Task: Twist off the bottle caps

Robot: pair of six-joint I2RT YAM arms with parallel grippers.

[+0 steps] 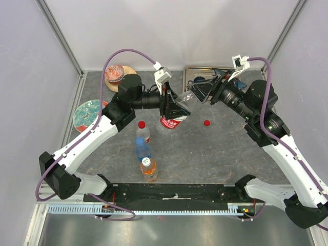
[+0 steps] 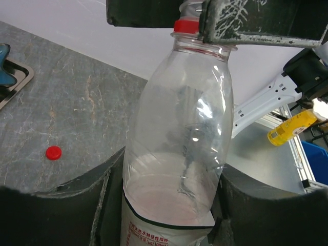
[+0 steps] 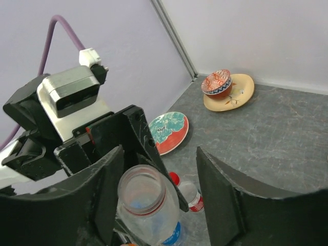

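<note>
My left gripper [image 1: 178, 108] is shut on a clear bottle with a red label [image 1: 173, 119] and holds it tilted above the table; in the left wrist view the bottle [image 2: 179, 154] sits between both fingers. Its mouth [image 3: 142, 190] is uncapped, with only a red ring [image 2: 185, 25] left on the neck. My right gripper [image 1: 195, 94] is open, and its jaws stand wide on either side of that mouth. A loose red cap [image 1: 207, 123] lies on the table, also visible in the left wrist view [image 2: 53, 152]. A red-capped bottle [image 1: 144, 131], a blue bottle [image 1: 142, 148] and an orange bottle [image 1: 149, 169] stand capped at front centre.
A teal and red plate [image 1: 88, 114] lies at the left, and a patterned bowl [image 1: 115, 73] on a beige plate at the back left. A metal tray [image 1: 190, 72] sits at the back, behind the right gripper. The walls close in at the back and sides.
</note>
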